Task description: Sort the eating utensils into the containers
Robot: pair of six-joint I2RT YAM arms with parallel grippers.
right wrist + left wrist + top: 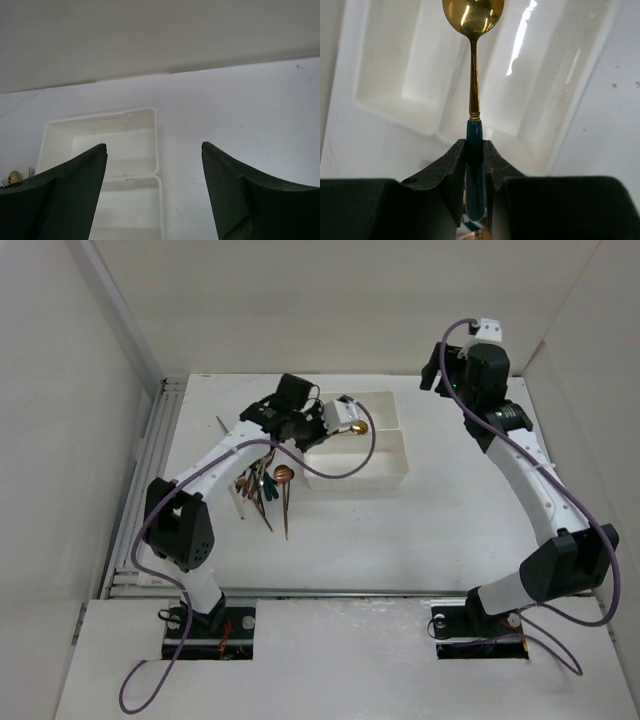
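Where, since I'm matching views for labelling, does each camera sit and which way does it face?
Top external: above and behind the arms, looking down on the table; both arms show, bases at the bottom.
Left wrist: on the left wrist, looking past the left fingers, shut on a spoon, to the bins beyond.
Right wrist: on the right wrist, looking between the open right fingers across the table.
Shared: all three show the bins.

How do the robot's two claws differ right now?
The left claw is shut on the dark handle of a gold spoon; the right claw is open and empty. The left claw hangs over the white bins; the right claw sits off to their side. Both have two dark fingers.
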